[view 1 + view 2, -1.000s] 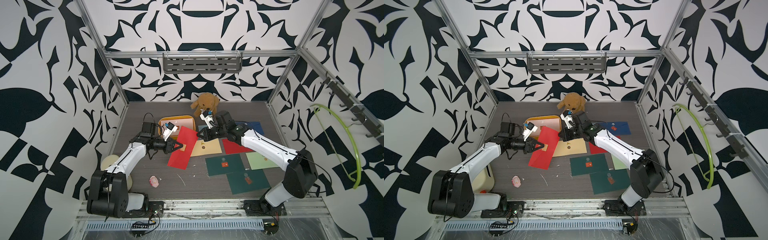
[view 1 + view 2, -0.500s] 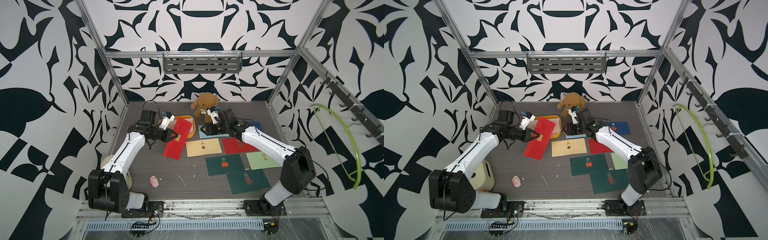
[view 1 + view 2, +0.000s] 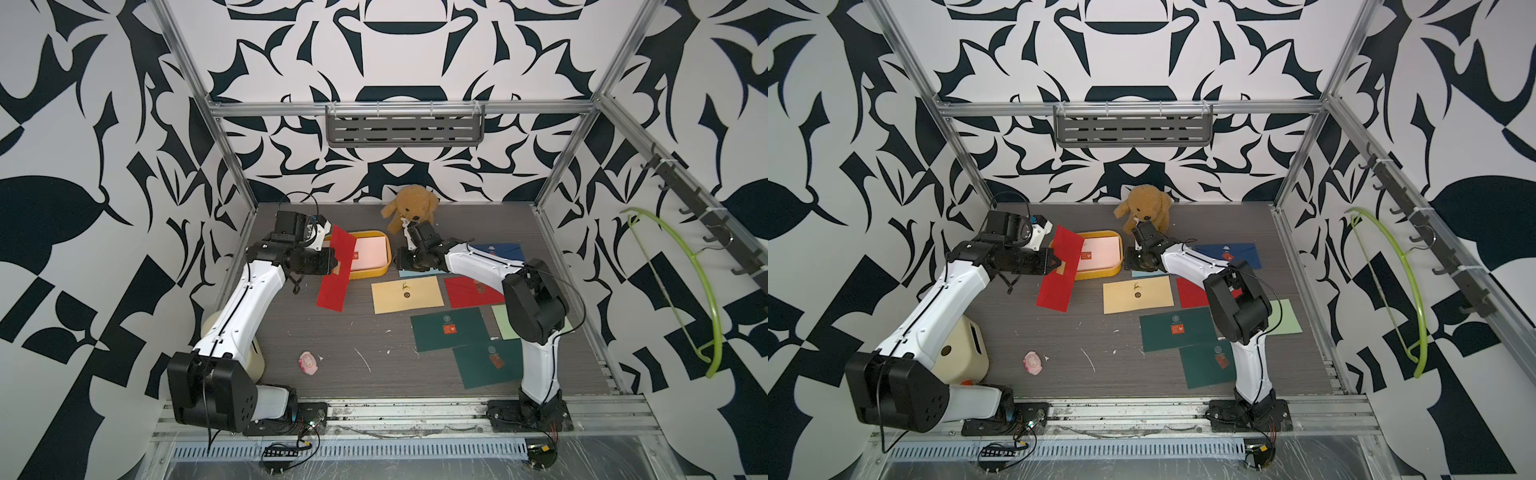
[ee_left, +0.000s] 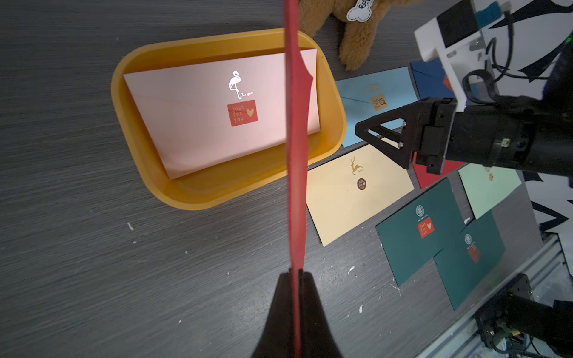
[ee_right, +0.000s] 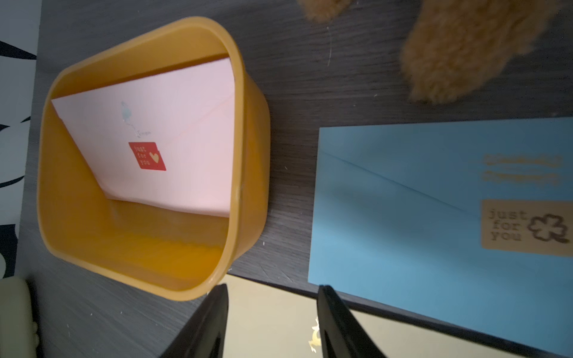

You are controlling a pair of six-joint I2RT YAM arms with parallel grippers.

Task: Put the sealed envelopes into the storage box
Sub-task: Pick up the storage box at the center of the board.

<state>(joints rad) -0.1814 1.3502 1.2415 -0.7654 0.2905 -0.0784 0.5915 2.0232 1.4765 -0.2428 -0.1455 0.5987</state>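
Clamping the red envelope (image 3: 332,286) edge-on, our left gripper (image 4: 295,274) holds it partly over the storage box (image 3: 372,273) (pink envelope (image 3: 370,253) inside). Our right gripper (image 5: 273,289) hangs empty, jaws apart.

Around me the walls (image 3: 104,124) wear bold black-and-white leaf shapes, framed by aluminium posts (image 3: 235,166). A grey slotted shelf (image 3: 405,129) hangs on the back wall. A hook rail (image 3: 685,187) runs along my right-hand wall (a lime-green hanger (image 3: 706,286) dangles there). My tabletop (image 3: 353,374) is dark wood grain, evenly lit, speckled with white near its front edge.
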